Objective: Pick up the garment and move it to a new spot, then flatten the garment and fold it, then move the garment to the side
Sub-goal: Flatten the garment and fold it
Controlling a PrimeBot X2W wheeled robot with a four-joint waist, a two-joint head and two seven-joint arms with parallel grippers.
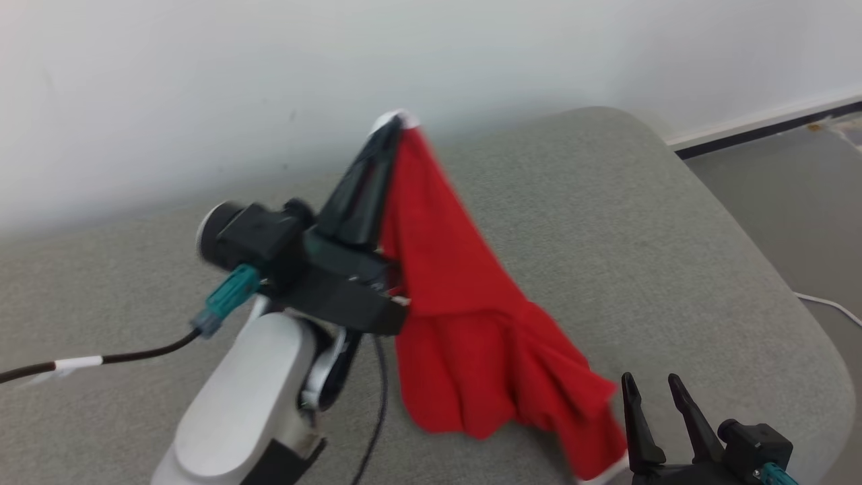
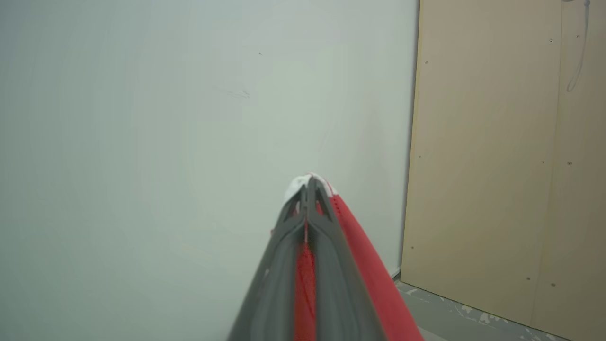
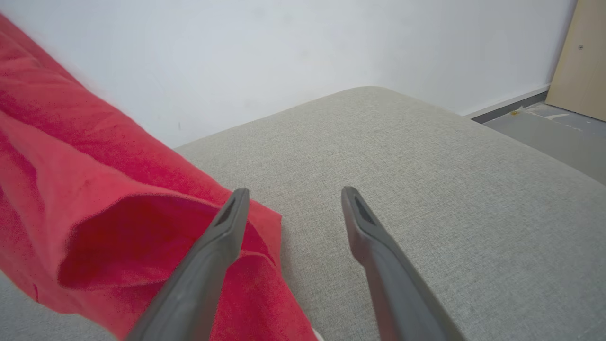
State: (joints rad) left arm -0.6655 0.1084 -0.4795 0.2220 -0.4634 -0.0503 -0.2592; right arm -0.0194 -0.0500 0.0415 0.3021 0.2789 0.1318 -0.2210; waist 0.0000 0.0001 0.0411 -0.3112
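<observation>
Left gripper jaws clamped on the red garment edge, held above the grey cushion; right gripper jaws apart, empty, just beside the hem.

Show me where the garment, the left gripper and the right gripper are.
garment (image 1: 465,323), head view, middle of the hanging red cloth.
left gripper (image 1: 392,133), head view, shut fingertips at the garment's top.
right gripper (image 3: 294,193), right wrist view, midway between its open fingertips.
</observation>
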